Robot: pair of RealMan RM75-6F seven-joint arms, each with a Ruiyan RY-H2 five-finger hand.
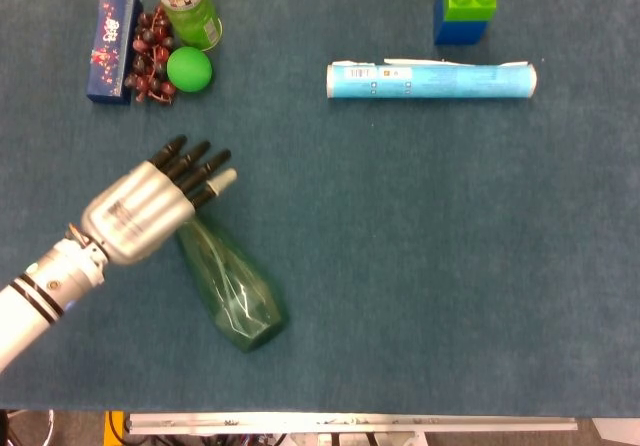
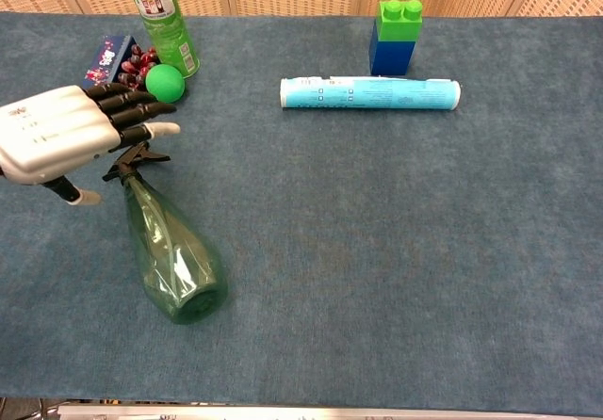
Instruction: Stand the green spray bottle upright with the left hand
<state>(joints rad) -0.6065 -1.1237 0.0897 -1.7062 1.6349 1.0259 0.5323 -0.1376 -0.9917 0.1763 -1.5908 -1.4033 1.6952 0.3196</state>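
In the head view, the green spray bottle (image 1: pixel 228 288) lies on its side on the blue table (image 1: pixel 420 246), its wide base toward the near edge and its neck running up and left under the left hand (image 1: pixel 150 206). That hand is above the bottle's top end with its dark fingers (image 1: pixel 200 166) stretched out and slightly apart, holding nothing; its silver back faces the camera and hides the spray head. At the far left corner stand a green can (image 1: pixel 185 4), a green ball (image 1: pixel 188 69) just in front of it, a bunch of dark red grapes (image 1: pixel 148 56) touching the ball, and a blue box (image 1: pixel 110 34) beside the grapes. A light blue tube (image 1: pixel 432 79) lies on its side further right, and a green-on-blue toy block (image 1: pixel 466 6) stands near it at the far edge. In the chest view, the bottle (image 2: pixel 171 255) again lies tilted on the table (image 2: pixel 396 250), and here its black trigger head (image 2: pixel 134 160) is visible, pointing away toward the far left. The left hand (image 2: pixel 66 137) hangs above and to the left of that trigger head, fingers extended and spread, empty; whether a fingertip touches the trigger cannot be told. The can (image 2: pixel 158 15), ball (image 2: pixel 164 83), grapes (image 2: pixel 132 62) and box (image 2: pixel 105 55) sit behind the hand, the tube (image 2: pixel 369 92) and block (image 2: pixel 396 38) well apart to the right. The right hand appears in neither view.
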